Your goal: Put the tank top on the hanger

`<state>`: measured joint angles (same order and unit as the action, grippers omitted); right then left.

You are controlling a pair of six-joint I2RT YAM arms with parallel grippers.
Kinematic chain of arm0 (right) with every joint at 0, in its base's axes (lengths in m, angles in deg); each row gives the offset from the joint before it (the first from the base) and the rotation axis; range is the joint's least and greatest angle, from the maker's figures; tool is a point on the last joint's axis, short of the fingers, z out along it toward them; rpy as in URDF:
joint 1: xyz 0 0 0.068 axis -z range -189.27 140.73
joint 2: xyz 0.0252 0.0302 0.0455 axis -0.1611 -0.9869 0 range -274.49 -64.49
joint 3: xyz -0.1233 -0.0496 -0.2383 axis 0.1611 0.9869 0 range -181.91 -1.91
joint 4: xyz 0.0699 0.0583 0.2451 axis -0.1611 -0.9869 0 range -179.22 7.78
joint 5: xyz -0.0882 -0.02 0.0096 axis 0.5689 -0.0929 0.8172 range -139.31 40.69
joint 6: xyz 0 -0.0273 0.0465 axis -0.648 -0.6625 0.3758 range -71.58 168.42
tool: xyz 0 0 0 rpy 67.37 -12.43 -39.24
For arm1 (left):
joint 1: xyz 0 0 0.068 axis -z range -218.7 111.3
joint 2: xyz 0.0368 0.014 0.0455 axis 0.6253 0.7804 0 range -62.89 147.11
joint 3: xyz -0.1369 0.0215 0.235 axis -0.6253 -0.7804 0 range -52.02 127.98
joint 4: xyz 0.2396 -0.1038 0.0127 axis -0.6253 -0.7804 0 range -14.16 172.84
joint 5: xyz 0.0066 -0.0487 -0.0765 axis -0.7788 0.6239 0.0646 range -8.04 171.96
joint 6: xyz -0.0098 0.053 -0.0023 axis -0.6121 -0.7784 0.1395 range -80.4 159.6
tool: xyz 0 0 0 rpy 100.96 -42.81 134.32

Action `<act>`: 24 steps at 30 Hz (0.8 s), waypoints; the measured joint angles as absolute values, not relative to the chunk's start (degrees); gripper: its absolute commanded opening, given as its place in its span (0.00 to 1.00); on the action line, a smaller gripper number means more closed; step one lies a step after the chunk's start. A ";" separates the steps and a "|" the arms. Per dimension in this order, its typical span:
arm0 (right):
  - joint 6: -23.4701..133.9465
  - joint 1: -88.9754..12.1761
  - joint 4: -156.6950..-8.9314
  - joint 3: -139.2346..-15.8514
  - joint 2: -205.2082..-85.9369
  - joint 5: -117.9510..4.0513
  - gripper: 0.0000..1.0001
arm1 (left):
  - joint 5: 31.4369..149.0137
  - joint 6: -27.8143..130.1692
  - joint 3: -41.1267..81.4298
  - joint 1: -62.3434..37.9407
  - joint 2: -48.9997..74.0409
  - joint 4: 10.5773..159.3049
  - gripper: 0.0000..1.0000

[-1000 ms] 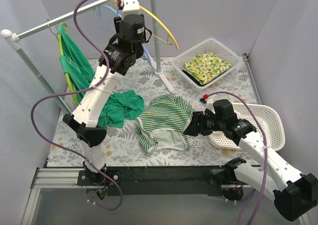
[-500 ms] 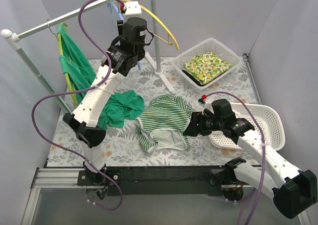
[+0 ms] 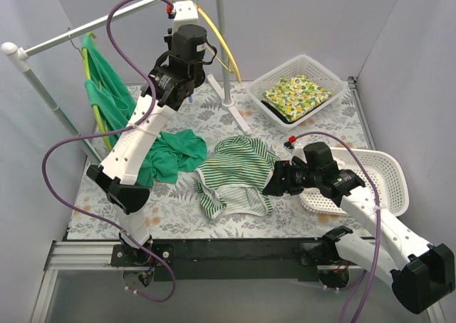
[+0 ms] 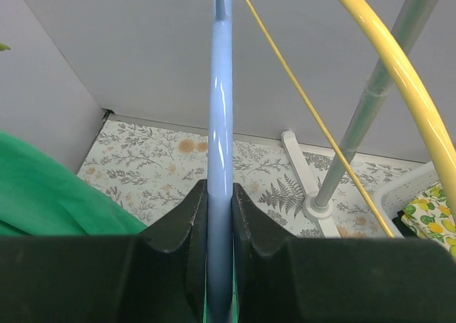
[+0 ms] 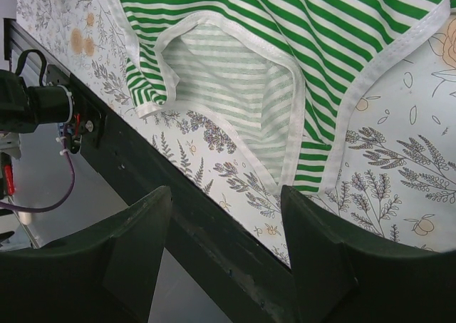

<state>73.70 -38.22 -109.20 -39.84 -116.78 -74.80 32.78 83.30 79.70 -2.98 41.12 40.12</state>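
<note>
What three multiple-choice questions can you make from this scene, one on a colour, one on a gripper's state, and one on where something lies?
1. The hanger in the left gripper is:
A) yellow
B) light blue
C) red

2. The right gripper, by the tank top, is:
A) open and empty
B) shut on cloth
C) shut on the hanger

3. The tank top lies:
A) on the hanger
B) on the table
C) in the right gripper

Answers:
1 B: the left wrist view shows a light blue bar clamped between the black fingers.
2 A: the right wrist view shows the fingers spread wide with nothing between them.
3 B: the top view shows the striped cloth spread on the patterned table between the arms.
</note>
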 measured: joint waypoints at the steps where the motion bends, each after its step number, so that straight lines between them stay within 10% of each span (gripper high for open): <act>1: 73.70 -38.22 -109.20 -39.84 -116.78 -74.83 0.71 | 32.62 82.95 79.70 -3.00 41.12 40.36 0.03; 24: 70.64 -38.22 -109.20 -43.01 -122.95 -74.98 0.70 | 29.12 77.46 70.15 -2.45 29.80 52.42 0.00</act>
